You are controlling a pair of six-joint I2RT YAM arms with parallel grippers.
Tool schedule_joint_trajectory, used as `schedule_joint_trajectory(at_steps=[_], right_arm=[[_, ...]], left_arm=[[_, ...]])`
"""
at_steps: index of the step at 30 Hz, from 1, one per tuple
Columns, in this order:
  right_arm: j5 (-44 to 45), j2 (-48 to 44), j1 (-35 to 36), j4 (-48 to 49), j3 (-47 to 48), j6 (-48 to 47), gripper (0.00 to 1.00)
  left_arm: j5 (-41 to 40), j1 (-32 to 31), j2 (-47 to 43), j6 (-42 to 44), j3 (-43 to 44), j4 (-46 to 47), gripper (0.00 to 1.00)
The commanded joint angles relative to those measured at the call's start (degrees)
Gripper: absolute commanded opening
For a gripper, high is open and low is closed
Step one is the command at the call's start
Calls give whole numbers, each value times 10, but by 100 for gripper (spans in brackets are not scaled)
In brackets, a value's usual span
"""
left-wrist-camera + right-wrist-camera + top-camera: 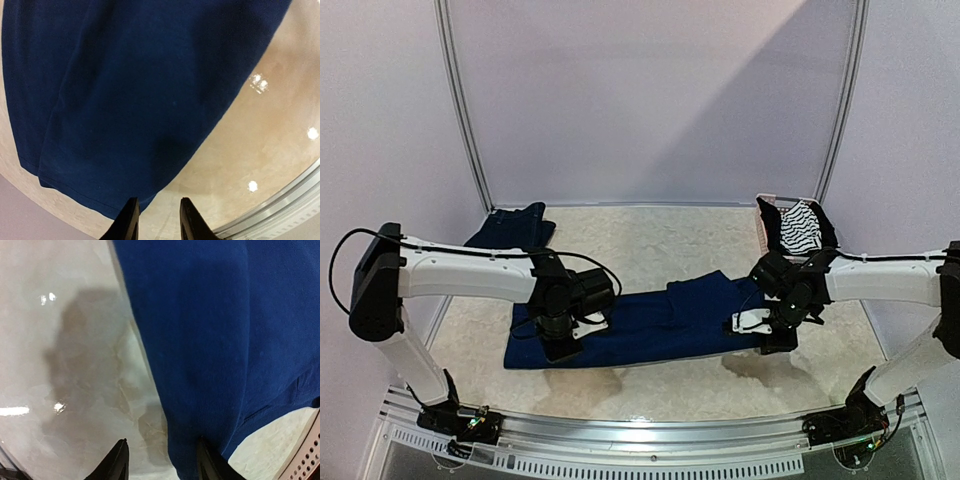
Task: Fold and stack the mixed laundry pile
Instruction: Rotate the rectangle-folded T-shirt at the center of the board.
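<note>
1. Left tool: the jaws stand apart with bare worktop showing between them. Nothing is clamped. The hem corner of the navy T-shirt ends just above the left-hand finger in the left wrist view.
2. Right tool: the jaws stand wide apart, gripping nothing. An edge of the same shirt runs down into the gap, close to the right-hand finger in the right wrist view.
3. Governing relation: in the top view the shirt lies flat at centre frame, its long axis running left to right. The left tool is at its left end and the right tool at its right end, so each arm is nearest its own end. In both wrist views the cloth lies ahead of the fingers, toward the top of frame.
4. Judgement: each tool appears placed to take an edge for a fold. The right needs the lesser shift.
5. Other garments: a dark denim piece lies at upper left, well apart. A black-and-white striped piece lies in or over the pink basket at upper right.
6. Count: two tools, three garments, one basket. No folded stack is visible.
</note>
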Motion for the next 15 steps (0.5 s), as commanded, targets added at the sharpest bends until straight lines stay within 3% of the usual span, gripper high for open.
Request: schedule_joint_trajectory(at_steps=[1, 5, 9, 11, 15], right_arm=[[43, -24, 0, 35, -33, -33, 40], [72, -29, 0, 55, -63, -60, 12], [100, -23, 0, 75, -83, -82, 7], [103, -21, 0, 58, -81, -85, 10], [62, -71, -3, -36, -55, -88, 40]], left_arm=[[16, -7, 5, 39, -10, 3, 29], [20, -10, 42, 40, -7, 2, 25], [25, -12, 47, 40, 5, -2, 22], [29, -12, 30, 41, 10, -1, 23], [19, 0, -14, 30, 13, -6, 24]])
